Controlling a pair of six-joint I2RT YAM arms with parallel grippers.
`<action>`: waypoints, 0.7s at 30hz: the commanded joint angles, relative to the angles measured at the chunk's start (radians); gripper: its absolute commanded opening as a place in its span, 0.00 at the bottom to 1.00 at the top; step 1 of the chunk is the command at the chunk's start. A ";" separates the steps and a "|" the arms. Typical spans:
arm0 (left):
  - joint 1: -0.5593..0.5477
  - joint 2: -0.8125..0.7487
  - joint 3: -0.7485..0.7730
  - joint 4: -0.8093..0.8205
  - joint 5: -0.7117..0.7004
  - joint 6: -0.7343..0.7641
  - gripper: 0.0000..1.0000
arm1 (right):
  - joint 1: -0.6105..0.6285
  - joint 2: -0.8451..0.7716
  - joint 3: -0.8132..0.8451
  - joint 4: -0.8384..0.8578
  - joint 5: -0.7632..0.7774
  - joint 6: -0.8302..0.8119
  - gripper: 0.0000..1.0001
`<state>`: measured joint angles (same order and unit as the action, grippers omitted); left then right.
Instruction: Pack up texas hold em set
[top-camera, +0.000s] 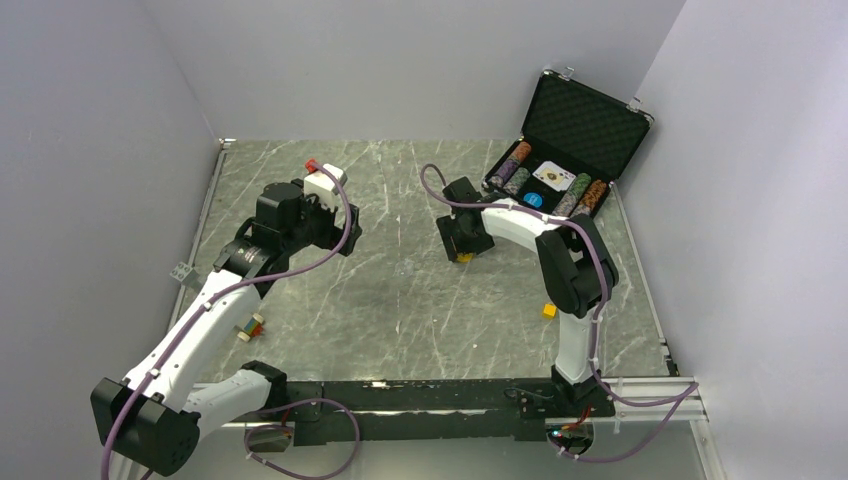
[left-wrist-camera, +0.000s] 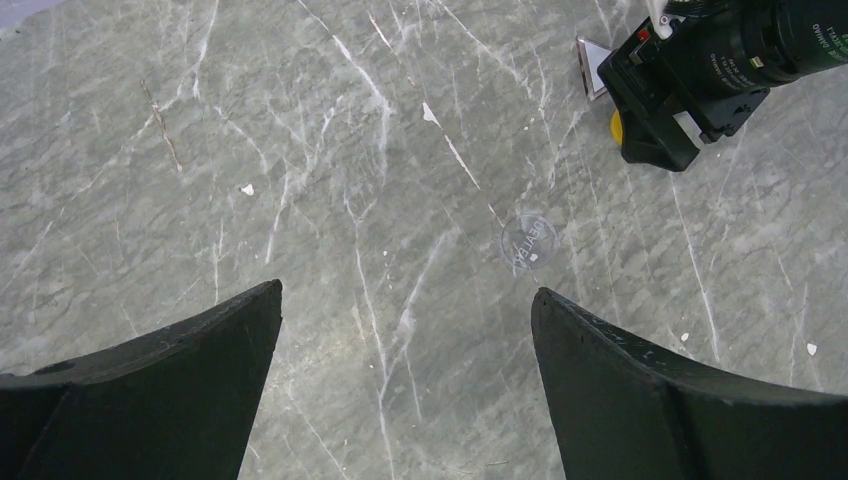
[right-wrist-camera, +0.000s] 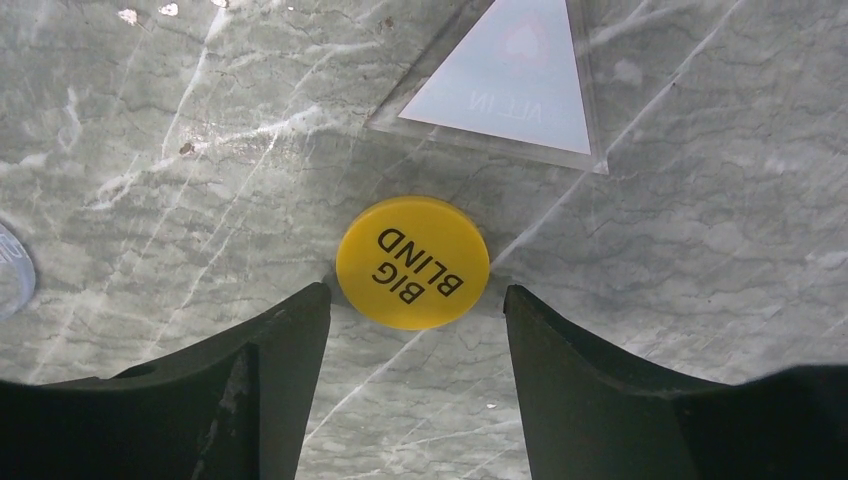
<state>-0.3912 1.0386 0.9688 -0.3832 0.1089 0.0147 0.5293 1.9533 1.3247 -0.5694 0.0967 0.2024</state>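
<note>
The black briefcase stands open at the back right, with chip rows, cards and a blue disc in its foam tray. My right gripper is open and low over the table. Its tips flank the near edge of a yellow "BIG BLIND" disc lying flat. A clear triangular "ALL IN" plaque lies just beyond it. My left gripper is open and empty above bare table. A clear dealer disc lies ahead of its right finger.
A small yellow cube lies near the right arm. A small multicoloured piece and a grey clip lie by the left arm. The left wrist view shows the right gripper at top right. Walls enclose the table.
</note>
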 joint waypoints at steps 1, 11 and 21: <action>0.003 -0.013 0.000 0.024 0.012 -0.007 0.98 | 0.003 0.005 0.024 0.033 0.023 0.005 0.68; 0.004 -0.016 0.001 0.023 0.014 -0.008 0.98 | 0.002 0.032 0.034 0.048 0.020 -0.003 0.66; 0.004 -0.019 0.001 0.023 0.015 -0.008 0.98 | 0.003 0.035 0.040 0.038 0.021 0.001 0.60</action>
<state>-0.3912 1.0386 0.9688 -0.3832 0.1089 0.0143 0.5301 1.9697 1.3403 -0.5407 0.0959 0.2020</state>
